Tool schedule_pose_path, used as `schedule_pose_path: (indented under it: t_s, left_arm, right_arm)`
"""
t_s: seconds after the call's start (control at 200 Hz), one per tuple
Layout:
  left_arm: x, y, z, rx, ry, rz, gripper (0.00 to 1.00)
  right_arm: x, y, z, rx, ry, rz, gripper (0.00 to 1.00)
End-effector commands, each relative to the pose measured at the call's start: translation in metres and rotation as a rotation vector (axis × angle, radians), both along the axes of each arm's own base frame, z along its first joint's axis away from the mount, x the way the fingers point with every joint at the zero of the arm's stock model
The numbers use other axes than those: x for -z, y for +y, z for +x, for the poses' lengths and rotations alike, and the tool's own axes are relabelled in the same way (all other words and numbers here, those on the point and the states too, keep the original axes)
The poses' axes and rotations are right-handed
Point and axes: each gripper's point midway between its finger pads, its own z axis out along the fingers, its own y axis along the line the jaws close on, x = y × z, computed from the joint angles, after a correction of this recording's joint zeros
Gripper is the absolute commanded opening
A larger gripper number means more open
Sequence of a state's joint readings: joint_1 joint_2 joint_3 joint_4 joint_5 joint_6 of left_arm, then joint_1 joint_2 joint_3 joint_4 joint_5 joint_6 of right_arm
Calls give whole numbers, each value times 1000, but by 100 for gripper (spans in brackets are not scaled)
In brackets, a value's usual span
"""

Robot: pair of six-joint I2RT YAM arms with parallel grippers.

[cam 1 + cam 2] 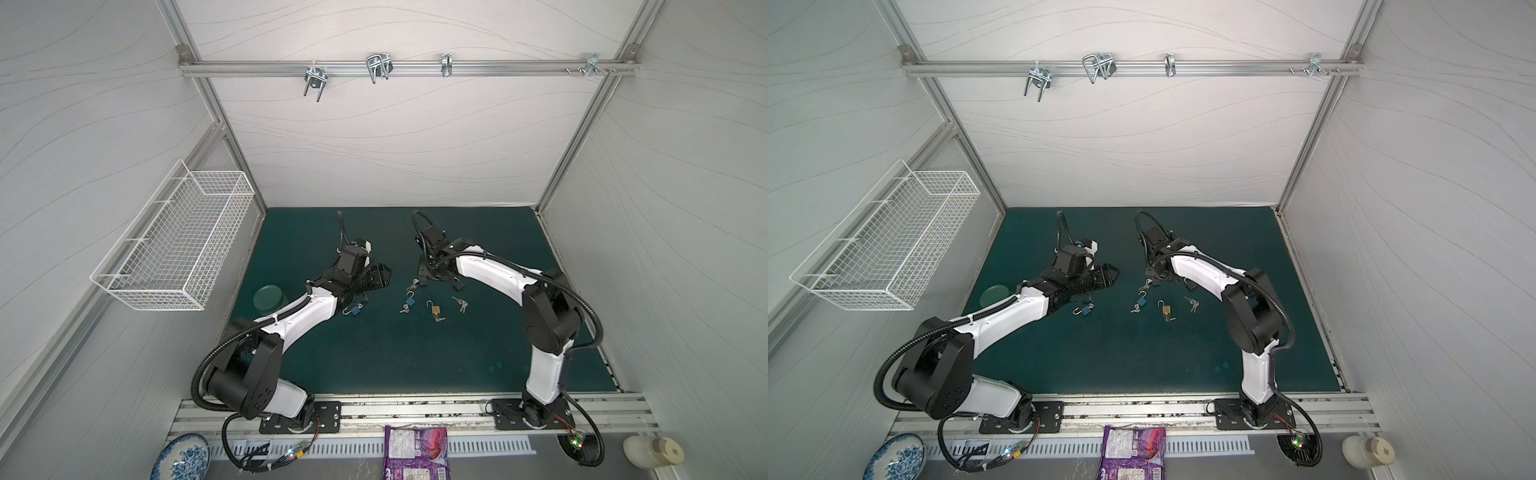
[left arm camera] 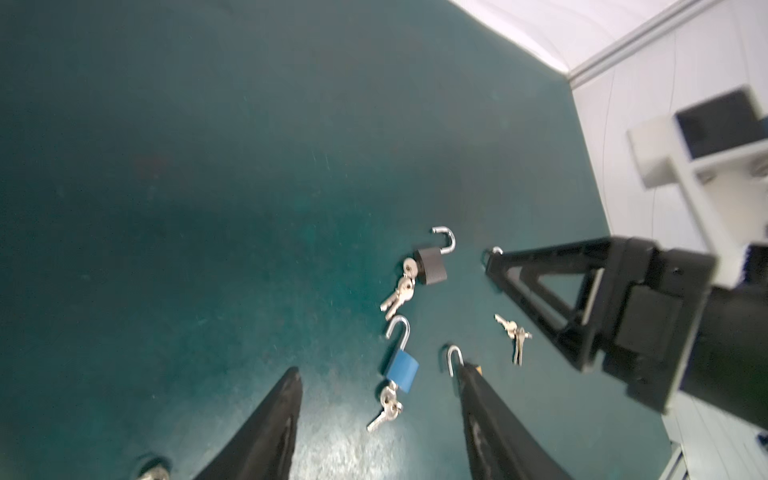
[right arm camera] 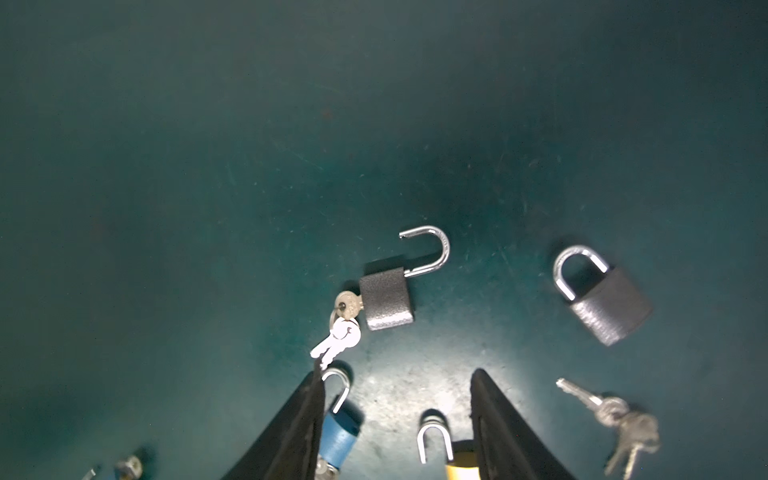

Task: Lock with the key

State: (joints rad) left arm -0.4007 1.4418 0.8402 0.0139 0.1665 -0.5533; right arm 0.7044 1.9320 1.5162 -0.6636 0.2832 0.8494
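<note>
Several small padlocks lie on the green mat. A grey padlock (image 3: 386,303) has its shackle swung open and a key (image 3: 348,302) in its body, with more keys on the ring. A second grey padlock (image 3: 609,303) is closed. A blue padlock (image 1: 410,299) with keys and a brass padlock (image 1: 435,309) lie open nearer the front. Loose keys (image 1: 460,304) lie beside the brass one. My right gripper (image 3: 397,374) hovers open above the blue and brass locks, holding nothing. My left gripper (image 2: 380,370) is open and empty, left of the cluster.
Another blue padlock (image 1: 355,310) lies beside my left forearm. A green round lid (image 1: 268,298) sits at the mat's left. A white wire basket (image 1: 178,245) hangs on the left wall. Metal hooks (image 1: 378,66) hang on the back rail.
</note>
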Motion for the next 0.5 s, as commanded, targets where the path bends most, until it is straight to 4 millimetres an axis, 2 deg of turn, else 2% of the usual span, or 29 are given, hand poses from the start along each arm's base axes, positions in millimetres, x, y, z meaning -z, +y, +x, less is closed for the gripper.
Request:
schedule_pose_path:
  t_s: [0.0, 0.12, 0.27, 0.495]
  left_arm:
    - [-20, 18, 21, -67, -80, -30, 61]
    - [-24, 23, 20, -78, -92, -31, 61]
    - [-22, 24, 18, -77, -87, -31, 61]
    - [-22, 33, 16, -116, -92, -14, 62]
  right_arm:
    - [12, -19, -9, 200, 66, -75, 58]
    - [15, -23, 1, 269, 49, -117, 59]
    - [22, -18, 14, 288, 33, -134, 61]
    - [38, -11, 20, 287, 62, -162, 62]
